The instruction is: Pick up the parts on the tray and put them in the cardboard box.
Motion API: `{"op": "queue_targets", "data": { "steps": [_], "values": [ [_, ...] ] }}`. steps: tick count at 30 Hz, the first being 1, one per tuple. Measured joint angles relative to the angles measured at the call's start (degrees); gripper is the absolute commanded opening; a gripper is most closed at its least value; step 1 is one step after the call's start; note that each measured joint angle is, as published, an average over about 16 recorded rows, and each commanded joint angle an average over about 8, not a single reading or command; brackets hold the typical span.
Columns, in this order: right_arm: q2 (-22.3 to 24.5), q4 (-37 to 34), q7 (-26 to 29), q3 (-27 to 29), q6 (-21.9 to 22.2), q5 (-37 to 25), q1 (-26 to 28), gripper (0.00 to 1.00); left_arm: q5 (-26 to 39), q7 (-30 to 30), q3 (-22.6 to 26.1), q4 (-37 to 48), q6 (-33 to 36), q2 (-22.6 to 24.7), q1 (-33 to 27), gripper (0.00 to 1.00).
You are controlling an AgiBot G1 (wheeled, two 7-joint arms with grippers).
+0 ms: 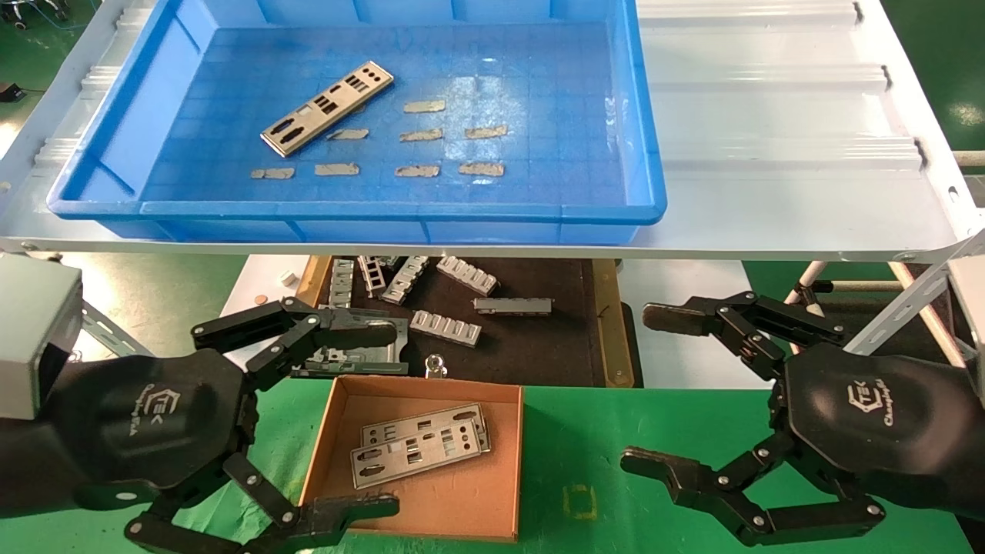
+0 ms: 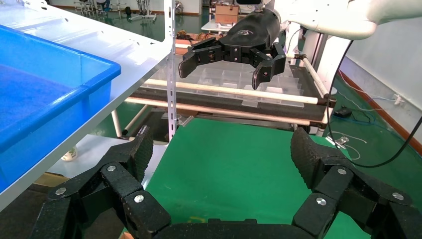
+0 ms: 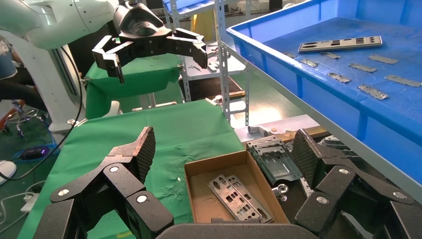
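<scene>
One silver punched plate (image 1: 327, 108) lies in the blue tray (image 1: 385, 211) on the white shelf, at its left rear; it also shows in the right wrist view (image 3: 341, 44). Two plates (image 1: 419, 445) lie stacked in the cardboard box (image 1: 500, 462) on the green table, also seen in the right wrist view (image 3: 239, 196). My left gripper (image 1: 342, 419) is open and empty, over the box's left side. My right gripper (image 1: 666, 388) is open and empty, over the green table to the right of the box.
Several small grey strips (image 1: 423, 138) lie on the tray floor. Below the shelf, ribbed grey brackets (image 1: 446, 327) and a metal frame (image 1: 362, 358) lie on a dark mat (image 1: 531, 346) behind the box. The white shelf (image 1: 769, 154) overhangs the table's far side.
</scene>
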Motion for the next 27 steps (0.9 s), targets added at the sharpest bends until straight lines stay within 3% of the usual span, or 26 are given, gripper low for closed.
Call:
{"op": "queue_targets", "data": {
  "steps": [27],
  "values": [
    [0.0,0.0,0.0,0.0,0.0,0.0,0.0,1.00,0.0,0.0,0.0,0.0,0.0,0.0,0.0,1.00]
  ]
}}
